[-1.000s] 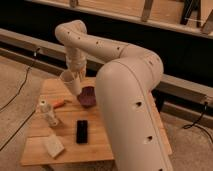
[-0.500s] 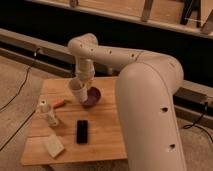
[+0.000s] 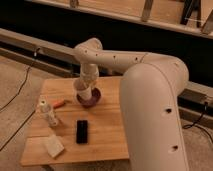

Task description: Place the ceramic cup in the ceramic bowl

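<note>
Jaws of the gripper (image 3: 85, 85) are closed on the ceramic cup (image 3: 83, 93), gripping it from above at its rim, with the wrist pointing straight down over the ceramic bowl (image 3: 95, 98)

Inside the bowl, the cup's lower part sits within the rim, toward the bowl's left side; whether its base touches the bottom cannot be told. Nothing else shows in the bowl, and the cup's inside is partly hidden by the gripper

The cup is small, pale whitish-pink, handleless and upright, clearly narrower than the dark maroon bowl around it. The bowl is shallow and round, standing on the wooden table (image 3: 112, 127) near its far edge

On the table's left side stand 1 white bottle (image 3: 48, 113) and 1 orange object (image 3: 59, 104) just beside it; a flat black slab (image 3: 81, 131) lies nearer the front, and a pale pad (image 3: 53, 146) sits at the front left corner

1 second ago the gripper held the cup higher and left of the bowl; 0.5 seconds ago it was above the bowl; now it is lower, cup inside the rim
</note>
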Motion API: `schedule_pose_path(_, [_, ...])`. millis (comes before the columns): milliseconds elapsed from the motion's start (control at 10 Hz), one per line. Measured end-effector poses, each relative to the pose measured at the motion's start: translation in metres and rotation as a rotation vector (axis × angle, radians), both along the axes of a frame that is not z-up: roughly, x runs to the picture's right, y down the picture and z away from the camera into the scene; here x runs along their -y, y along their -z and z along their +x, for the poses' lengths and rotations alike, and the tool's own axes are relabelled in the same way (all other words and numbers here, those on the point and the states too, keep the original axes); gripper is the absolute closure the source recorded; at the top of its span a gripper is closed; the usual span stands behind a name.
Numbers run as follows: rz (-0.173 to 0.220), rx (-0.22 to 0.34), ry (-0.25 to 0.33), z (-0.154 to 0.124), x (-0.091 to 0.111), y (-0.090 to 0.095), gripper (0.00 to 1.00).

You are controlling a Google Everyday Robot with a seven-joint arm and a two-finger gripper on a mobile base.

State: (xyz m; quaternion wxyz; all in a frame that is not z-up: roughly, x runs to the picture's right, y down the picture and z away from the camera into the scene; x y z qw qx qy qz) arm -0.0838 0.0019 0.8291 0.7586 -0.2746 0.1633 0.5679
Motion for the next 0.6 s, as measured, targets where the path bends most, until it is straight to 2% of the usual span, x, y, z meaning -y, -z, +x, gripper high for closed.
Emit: schedule_pose_path(600, [0.020, -0.041, 0.023, 0.007, -0.016, -0.036, 1.00])
